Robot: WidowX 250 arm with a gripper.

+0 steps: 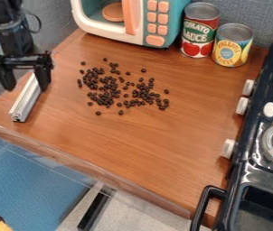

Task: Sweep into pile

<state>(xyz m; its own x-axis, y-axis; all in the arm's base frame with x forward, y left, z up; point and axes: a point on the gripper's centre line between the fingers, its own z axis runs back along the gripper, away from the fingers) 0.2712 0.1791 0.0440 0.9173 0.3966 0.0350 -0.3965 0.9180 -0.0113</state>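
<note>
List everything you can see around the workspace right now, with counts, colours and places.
Bean-like pieces: many, dark brown, scattered mid-counter
Bar: 1, silvery, at the counter's left edge
Counter: 1, wood-brown, centre
Toy microwave: 1, teal, white and orange, top
Disc: 1, orange, inside the microwave
Cans: 2, one mostly red, one yellow and blue, right of the microwave
Toy stove: 1, black, right
Knobs: 3, white, stove's counter-facing side
Stove handle: 1, black, bottom right
Arm: 1, black, upper left
Gripper: 1, black, open, around the bar's upper end
</note>
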